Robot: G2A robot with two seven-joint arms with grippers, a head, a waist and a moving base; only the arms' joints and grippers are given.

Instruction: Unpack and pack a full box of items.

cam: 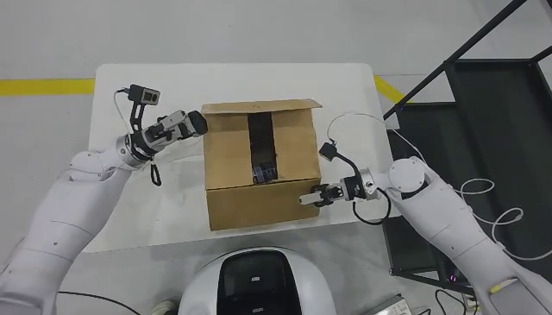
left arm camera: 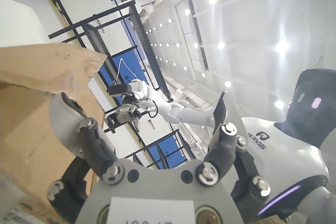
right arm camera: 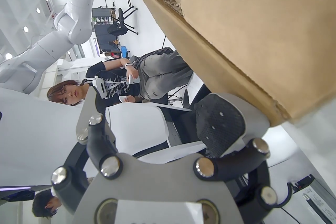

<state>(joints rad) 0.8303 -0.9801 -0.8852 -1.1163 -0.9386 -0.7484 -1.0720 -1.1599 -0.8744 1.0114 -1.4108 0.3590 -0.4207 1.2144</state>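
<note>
The left pincer (left arm camera: 144,117) is held wide open, and nothing is held in it. One of its fingers (left arm camera: 69,114) is pressed close to the side of the box (cam: 259,173), up by a far top corner. The right pincer (right arm camera: 155,117) is spread wide too, with nothing in it. Its dark pad (right arm camera: 220,120) is seen just beside a near corner of the box; whether it touches cannot be told.

The box is set in the middle of the white worktop (cam: 147,86). Its two big flaps (cam: 226,151) are folded almost shut, and a dark gap (cam: 261,142) is left between them. Dark things (cam: 264,173) are seen inside, but what they are cannot be told.

A black metal frame (cam: 483,82) is stood near the right arm's side of the worktop. Bare worktop is left behind the box. The box's near side is placed close to the near edge.
</note>
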